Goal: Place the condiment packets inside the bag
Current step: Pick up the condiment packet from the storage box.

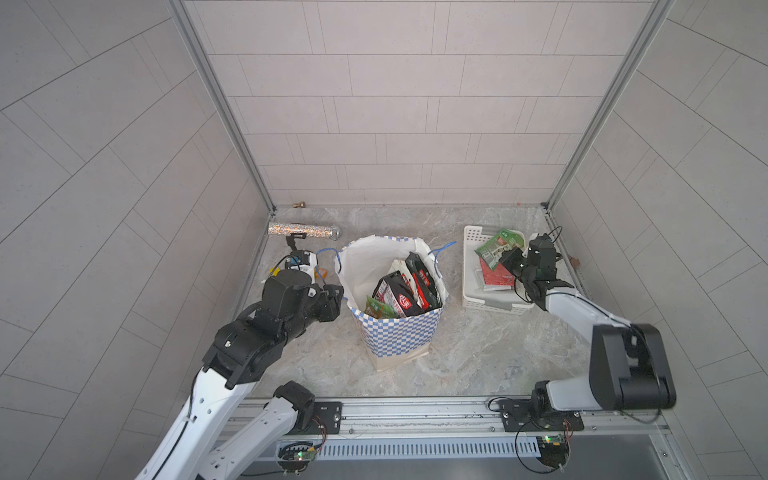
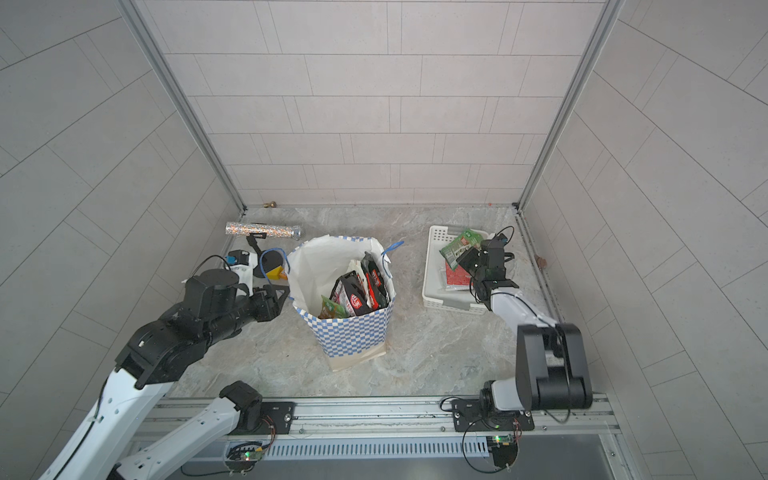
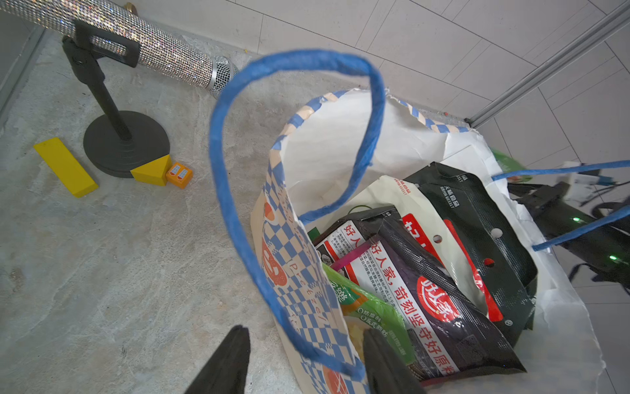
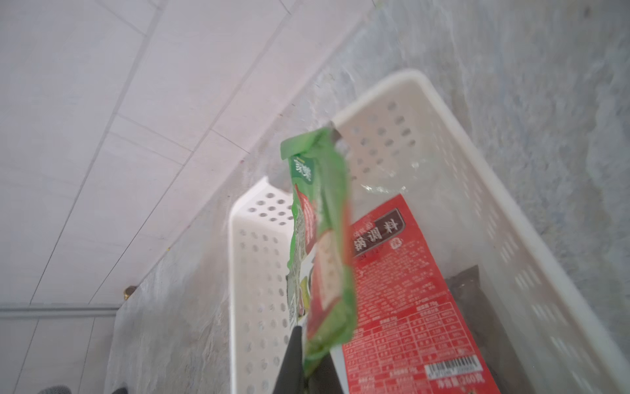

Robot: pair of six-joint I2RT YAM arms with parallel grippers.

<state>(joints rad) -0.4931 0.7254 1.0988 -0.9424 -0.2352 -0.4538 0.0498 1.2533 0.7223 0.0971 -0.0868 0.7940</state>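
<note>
Green packet (image 1: 496, 248) hung pinched in my right claw (image 1: 508, 255) over the basket (image 1: 471, 233); my left claw (image 3: 305, 331), spread, straddled the bag (image 1: 399, 332) rim.

the left arm (image 1: 232, 345) rose from the near left and reached toward the middle, its wrist about level. the left gripper (image 1: 336, 296) stood with its jaws apart; from the wrist camera its two fingers (image 3: 225, 361) showed a wide gap between them. the right arm (image 1: 582, 309) folded at a tall elbow on the near right, forearm stretching far. the right gripper (image 1: 510, 258) was clamped on a green packet (image 4: 318, 238), which stuck out past its fingertips.
</note>
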